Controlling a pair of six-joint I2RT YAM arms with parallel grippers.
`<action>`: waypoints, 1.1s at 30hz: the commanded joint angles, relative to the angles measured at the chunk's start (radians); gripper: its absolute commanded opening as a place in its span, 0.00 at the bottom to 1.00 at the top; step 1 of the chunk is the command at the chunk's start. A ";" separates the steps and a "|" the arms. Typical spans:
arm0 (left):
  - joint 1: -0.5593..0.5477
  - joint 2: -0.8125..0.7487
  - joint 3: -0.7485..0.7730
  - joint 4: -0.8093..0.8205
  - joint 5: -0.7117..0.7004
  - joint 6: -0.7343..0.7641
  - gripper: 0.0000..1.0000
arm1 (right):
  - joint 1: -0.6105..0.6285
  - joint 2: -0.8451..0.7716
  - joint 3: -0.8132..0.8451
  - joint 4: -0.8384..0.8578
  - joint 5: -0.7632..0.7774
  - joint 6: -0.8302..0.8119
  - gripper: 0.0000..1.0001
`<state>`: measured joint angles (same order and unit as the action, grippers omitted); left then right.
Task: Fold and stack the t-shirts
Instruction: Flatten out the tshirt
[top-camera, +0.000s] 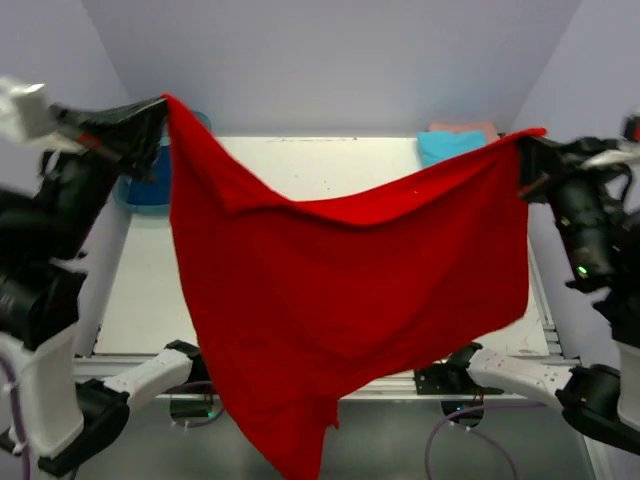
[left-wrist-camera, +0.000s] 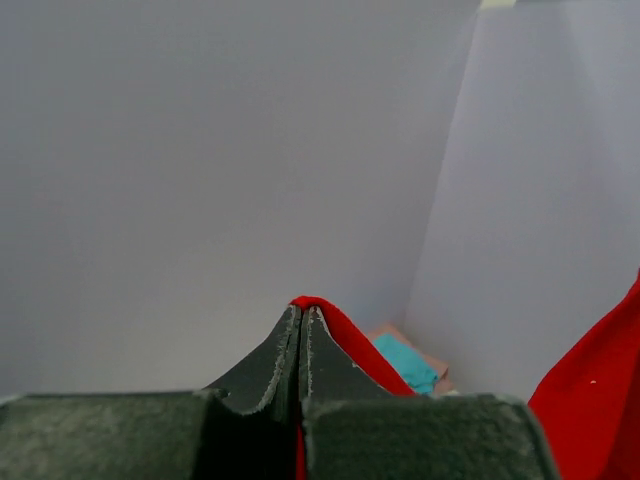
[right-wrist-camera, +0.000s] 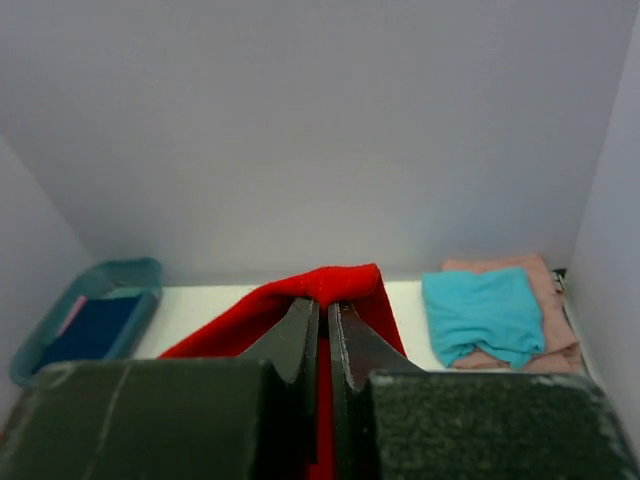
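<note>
Top external: red shirt (top-camera: 350, 290) hangs spread mid-frame above the table (top-camera: 300, 160). Left gripper (top-camera: 160, 112), upper left, and right gripper (top-camera: 523, 165), upper right, are each clamped tight on a top corner. Teal shirt (top-camera: 452, 146) lies folded on pink shirt (top-camera: 462, 128), upper right. Step looks like spreading red for folding. Next move probably needs both arms lowering together, cloth taut and laid flat; the hem droops past the bottom edge.

No readable text, labels or nos. anywhere; pics perhaps too soft for small print.
</note>
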<state>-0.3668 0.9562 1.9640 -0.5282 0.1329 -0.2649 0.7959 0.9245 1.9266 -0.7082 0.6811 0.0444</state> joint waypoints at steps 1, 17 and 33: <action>0.005 0.194 0.027 -0.081 -0.069 0.036 0.00 | -0.001 0.147 0.064 -0.002 0.121 -0.037 0.00; 0.005 0.071 -0.035 -0.021 0.058 0.036 0.00 | -0.001 0.059 -0.003 0.021 -0.295 -0.095 0.00; 0.055 -0.044 -0.367 0.071 0.194 0.010 0.00 | -0.101 0.116 -0.146 -0.045 -0.433 -0.003 0.00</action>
<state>-0.3210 0.7338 1.7157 -0.4686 0.3870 -0.2764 0.6991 0.8070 1.8374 -0.7242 0.0700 0.0502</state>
